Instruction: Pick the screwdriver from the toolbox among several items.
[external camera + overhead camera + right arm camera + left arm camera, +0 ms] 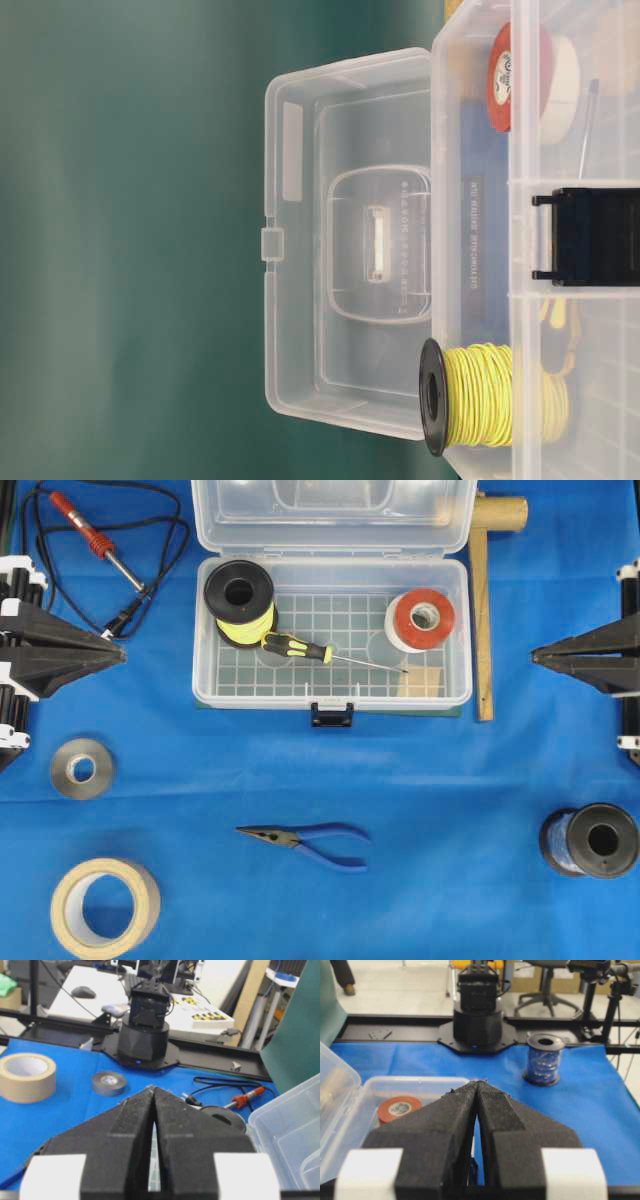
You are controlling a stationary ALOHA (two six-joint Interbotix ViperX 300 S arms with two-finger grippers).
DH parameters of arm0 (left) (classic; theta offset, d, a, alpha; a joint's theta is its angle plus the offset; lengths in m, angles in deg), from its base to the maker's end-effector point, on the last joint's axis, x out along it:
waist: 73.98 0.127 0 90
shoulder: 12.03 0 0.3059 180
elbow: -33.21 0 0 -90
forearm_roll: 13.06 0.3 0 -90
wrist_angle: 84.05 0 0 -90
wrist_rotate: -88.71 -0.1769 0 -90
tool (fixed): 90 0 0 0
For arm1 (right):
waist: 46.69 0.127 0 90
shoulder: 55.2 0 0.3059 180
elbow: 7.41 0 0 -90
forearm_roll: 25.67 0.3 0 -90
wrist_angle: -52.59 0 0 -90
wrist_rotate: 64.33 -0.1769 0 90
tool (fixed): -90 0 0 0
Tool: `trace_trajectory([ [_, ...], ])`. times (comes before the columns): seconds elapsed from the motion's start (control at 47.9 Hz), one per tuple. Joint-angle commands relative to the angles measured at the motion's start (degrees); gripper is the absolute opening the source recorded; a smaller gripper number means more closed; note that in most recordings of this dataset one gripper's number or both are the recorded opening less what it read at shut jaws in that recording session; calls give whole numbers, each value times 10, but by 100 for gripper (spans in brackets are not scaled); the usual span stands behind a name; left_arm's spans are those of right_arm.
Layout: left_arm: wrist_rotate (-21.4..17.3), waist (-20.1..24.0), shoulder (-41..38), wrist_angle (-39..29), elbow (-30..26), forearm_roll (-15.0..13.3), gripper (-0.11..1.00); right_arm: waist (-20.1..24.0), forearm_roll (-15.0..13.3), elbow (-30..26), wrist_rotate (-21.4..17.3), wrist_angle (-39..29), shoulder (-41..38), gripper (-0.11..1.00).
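**Overhead view: screwdriver lying in the open toolbox, both my grippers pressed closed**

Overhead view is showing the toolbox sitting with its lid folded back toward twelve o'clock. The screwdriver is lying flat on the gridded floor, yellow-and-black handle toward nine o'clock, its thin shaft pointing toward three o'clock. A spool of yellow wire is standing just beside the handle at ten o'clock, and a red-and-white tape roll is sitting at two o'clock from the shaft tip.

My left gripper is waiting well apart at nine o'clock, fingers pressed together on nothing. My right gripper is waiting at three o'clock, likewise closed and empty.

Blue-handled pliers are lying outside the box at six o'clock.
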Motion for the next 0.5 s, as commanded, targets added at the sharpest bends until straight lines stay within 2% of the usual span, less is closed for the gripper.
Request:
trace_trajectory([
  [0.0,-4,-2,-4,3,-10,-15,0,0,-1,-13,-1,0,-12,0],
  [0.146,-4,-2,-5,3,-10,-16,0,0,4,-78,-11,-77,-85,0],
  [0.355,-2,0,-5,8,-10,-16,0,-3,9,-242,-37,-224,-240,0],
  [0.48,-3,-1,-6,10,-9,-16,0,-14,9,-347,-70,-314,-340,0],
])
